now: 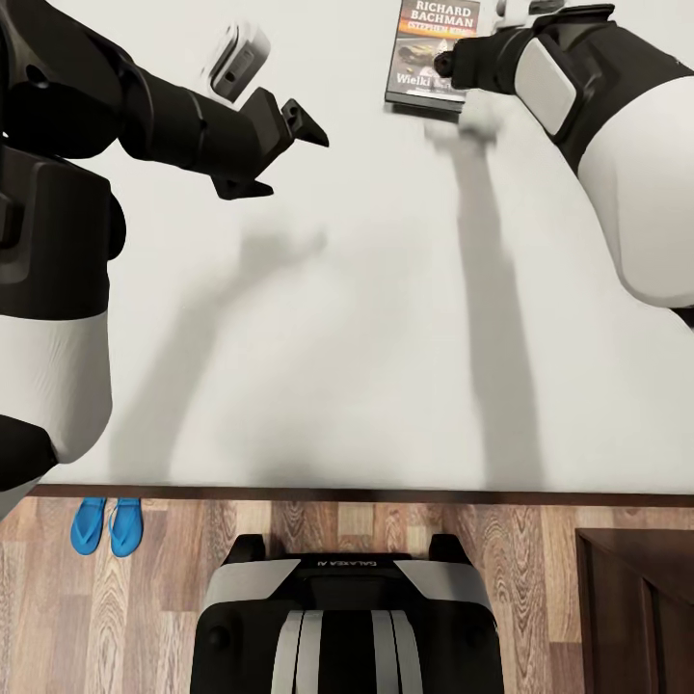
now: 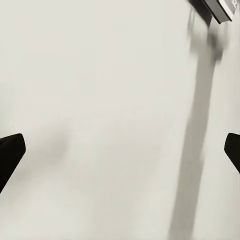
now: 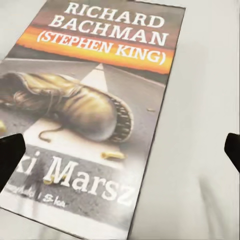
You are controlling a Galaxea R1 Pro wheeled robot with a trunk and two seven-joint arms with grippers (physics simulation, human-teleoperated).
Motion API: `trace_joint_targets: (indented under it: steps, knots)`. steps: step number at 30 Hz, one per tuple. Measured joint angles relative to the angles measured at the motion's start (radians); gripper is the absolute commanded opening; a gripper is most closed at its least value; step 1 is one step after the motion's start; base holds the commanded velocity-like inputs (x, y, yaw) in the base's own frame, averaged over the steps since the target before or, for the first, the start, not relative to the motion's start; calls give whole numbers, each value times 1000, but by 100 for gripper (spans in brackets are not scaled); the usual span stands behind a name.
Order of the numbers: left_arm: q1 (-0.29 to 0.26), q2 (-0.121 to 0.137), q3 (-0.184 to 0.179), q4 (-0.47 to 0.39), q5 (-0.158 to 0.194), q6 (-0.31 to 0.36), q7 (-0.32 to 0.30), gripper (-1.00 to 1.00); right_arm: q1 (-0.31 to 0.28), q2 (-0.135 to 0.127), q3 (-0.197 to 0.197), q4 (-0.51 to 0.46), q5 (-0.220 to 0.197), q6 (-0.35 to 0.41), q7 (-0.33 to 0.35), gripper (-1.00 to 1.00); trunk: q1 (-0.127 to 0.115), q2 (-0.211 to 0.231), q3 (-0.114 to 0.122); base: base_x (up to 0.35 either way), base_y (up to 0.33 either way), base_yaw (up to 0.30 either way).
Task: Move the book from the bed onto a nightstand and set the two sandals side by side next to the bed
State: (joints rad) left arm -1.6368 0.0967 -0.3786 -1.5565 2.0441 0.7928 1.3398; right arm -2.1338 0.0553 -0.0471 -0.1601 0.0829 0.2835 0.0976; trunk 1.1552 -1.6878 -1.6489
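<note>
At the top of your head view, the book [image 1: 432,53] reads "RICHARD BACHMAN" in white. Your right wrist view shows its cover [image 3: 90,115] closer: "RICHARD BACHMAN", "(STEPHEN KING)" on the orange band, and "Marsz" low down, its first word cut off.

**Materials and finishes**

- Bed [image 1: 366,337]: mattress top, plain pale grey-white, smooth and matt, cloth-like; edge rail of dark brown wood.
- Book [image 3: 95,115]: paper cover, printed, lightly glossy, smooth, with dark edges.
- Floor [image 1: 540,598]: wood planks, mixed brown tones, visible grain, low sheen.
- Sandals [image 1: 106,525]: bright blue, smooth, plastic- or rubber-like.
- Cabinet [image 1: 636,617], near right: dark brown wood, glossy.
- Left gripper [image 1: 289,145]: matt black plastic-looking jaws.
- Right gripper [image 1: 453,66]: matt black housing; arm shells smooth white, satin.
- Robot base [image 1: 347,627]: black with grey panels, smooth, semi-gloss.
</note>
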Motion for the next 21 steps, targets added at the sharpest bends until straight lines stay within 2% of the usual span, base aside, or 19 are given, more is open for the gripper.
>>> trace_joint_targets:
  steps: [6, 15, 21]
  knots:
    - [0, -1, 0, 0, 0, 0, 0, 100, -20, 0, 0, 0, 0, 0, 7, 100, 0, 0, 0, 26, 20, 0]
    - [-1, 0, 0, 0, 0, 0, 0, 100, -31, 1, 0, -2, -1, 1, 30, 100, 0, 0, 0, 165, 132, 0]
    - [-1, 0, -2, 0, 0, 0, 1, 100, -30, 3, 1, -2, 0, 0, 37, 100, 0, 0, 0, 56, 45, 0]
